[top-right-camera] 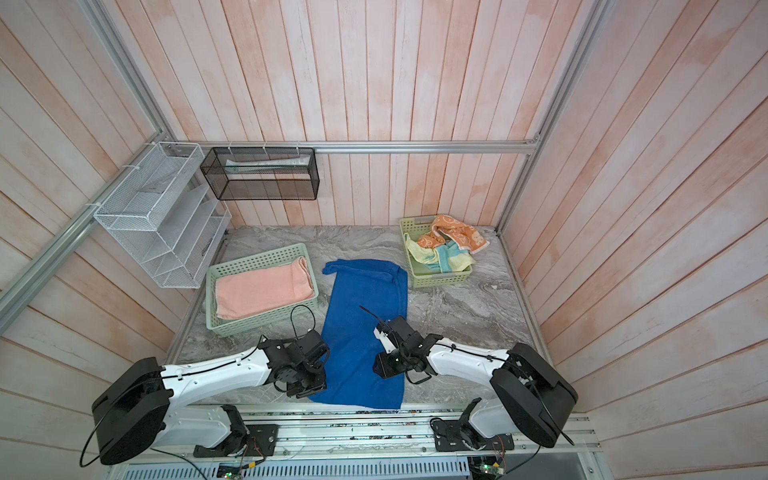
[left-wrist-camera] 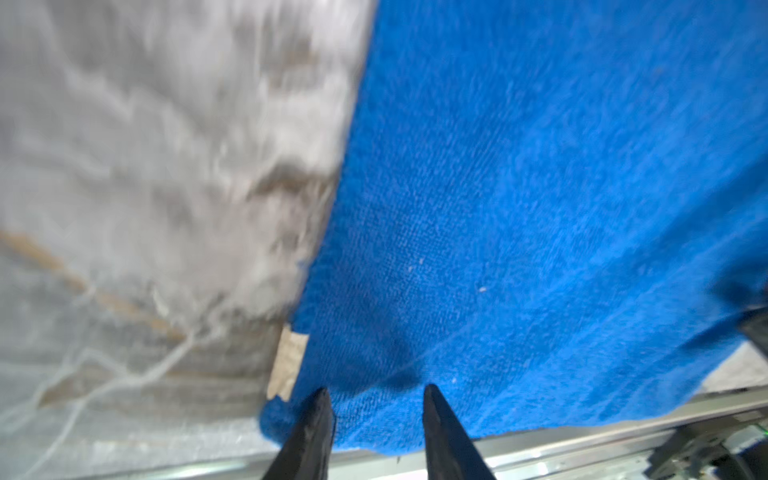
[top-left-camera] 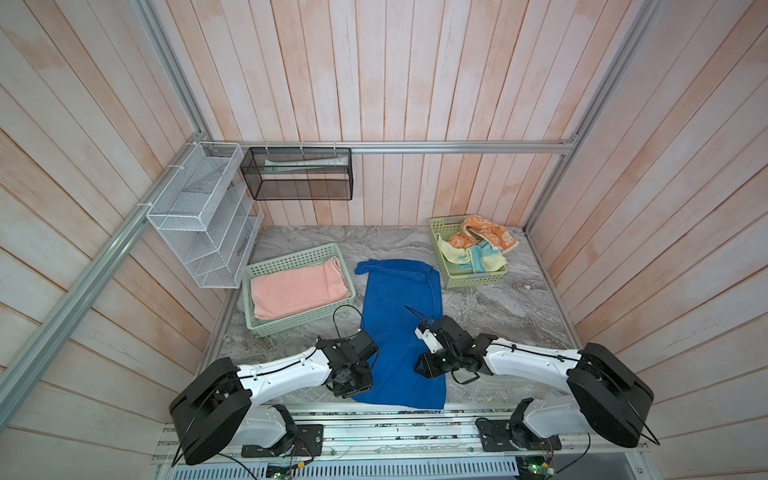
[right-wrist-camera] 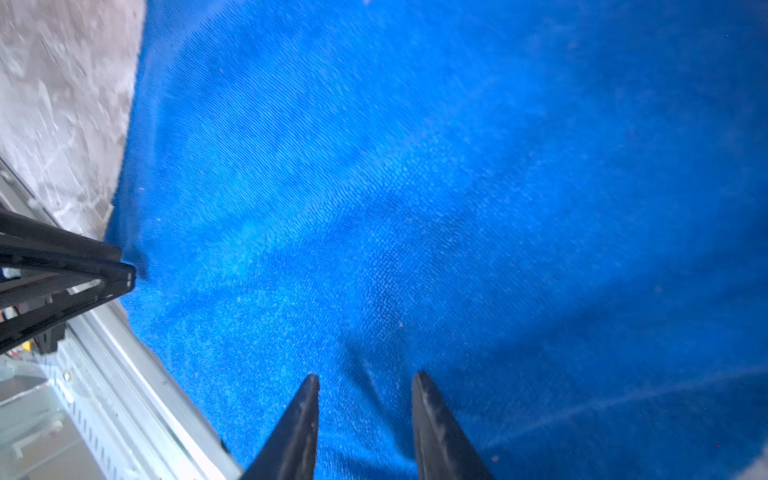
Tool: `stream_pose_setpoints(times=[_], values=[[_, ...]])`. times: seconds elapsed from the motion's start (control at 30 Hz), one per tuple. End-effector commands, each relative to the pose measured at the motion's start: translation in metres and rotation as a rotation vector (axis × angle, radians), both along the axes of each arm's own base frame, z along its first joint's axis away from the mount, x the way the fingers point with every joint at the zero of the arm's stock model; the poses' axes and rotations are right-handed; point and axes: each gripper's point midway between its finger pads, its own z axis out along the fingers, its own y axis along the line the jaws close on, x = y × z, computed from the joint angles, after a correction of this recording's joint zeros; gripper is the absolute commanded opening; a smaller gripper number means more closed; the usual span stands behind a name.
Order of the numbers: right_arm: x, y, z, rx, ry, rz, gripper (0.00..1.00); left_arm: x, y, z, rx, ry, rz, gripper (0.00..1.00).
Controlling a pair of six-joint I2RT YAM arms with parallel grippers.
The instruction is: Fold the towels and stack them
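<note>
Blue towel point(top-left-camera: 401, 299) is lying spread; I am holding the left end effector point(left-wrist-camera: 376, 388) and right end effector point(right-wrist-camera: 366, 374) partly open, empty, above its near end, planning even corner pinches.

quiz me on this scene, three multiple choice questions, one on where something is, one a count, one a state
1. The pink towel lies:
A. in the left basket
B. hanging on the wall
C. held up in the air

2. Towels heaped in the right basket:
A. none
B. four
C. two

3. The blue towel is:
A. balled up
B. spread out long on the table
C. folded into a small square

Answers:
1. A, it lies folded inside that basket.
2. C, only the orange towel and the yellow towel sit there, crumpled.
3. B, it stretches lengthwise across the marble between the baskets.
</note>
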Motion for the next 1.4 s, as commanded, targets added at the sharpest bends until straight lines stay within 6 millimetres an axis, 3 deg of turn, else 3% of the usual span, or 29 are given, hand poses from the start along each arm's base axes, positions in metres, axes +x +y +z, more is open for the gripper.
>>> stream_pose_setpoints(times=[0.0,0.07,0.17,0.27,0.37,0.5,0.67,0.83,1.03,1.17,1.37], values=[[-0.011,-0.030,-0.004,-0.178,0.050,-0.009,0.41,-0.018,0.025,-0.003,0.108,0.053,0.048,0.40],[0.010,-0.024,0.017,-0.194,-0.014,-0.006,0.43,-0.003,0.019,0.014,0.102,-0.012,0.036,0.41],[0.052,-0.017,0.046,-0.197,-0.099,-0.011,0.44,0.037,0.004,0.046,0.049,-0.125,0.018,0.42],[0.107,-0.022,0.061,-0.195,-0.158,-0.058,0.44,0.091,-0.012,0.074,-0.011,-0.261,-0.011,0.42],[0.172,-0.033,0.070,-0.188,-0.215,-0.127,0.44,0.148,-0.025,0.089,-0.044,-0.354,-0.044,0.42],[0.247,-0.037,0.072,-0.185,-0.246,-0.177,0.44,0.214,-0.032,0.083,-0.054,-0.422,-0.057,0.42],[0.303,-0.032,0.056,-0.250,-0.269,-0.189,0.44,0.266,-0.012,0.046,-0.052,-0.390,-0.026,0.43],[0.324,-0.024,0.033,-0.274,-0.225,-0.178,0.44,0.294,0.023,0.027,0.002,-0.378,0.008,0.44],[0.319,-0.011,0.026,-0.251,-0.194,-0.145,0.41,0.321,0.060,0.024,0.040,-0.393,0.051,0.44],[0.306,0.002,0.035,-0.250,-0.222,-0.110,0.37,0.333,0.067,0.030,0.028,-0.411,0.064,0.45],[0.295,0.003,0.025,-0.251,-0.193,-0.079,0.29,0.344,0.055,0.041,-0.040,-0.445,0.060,0.45]])
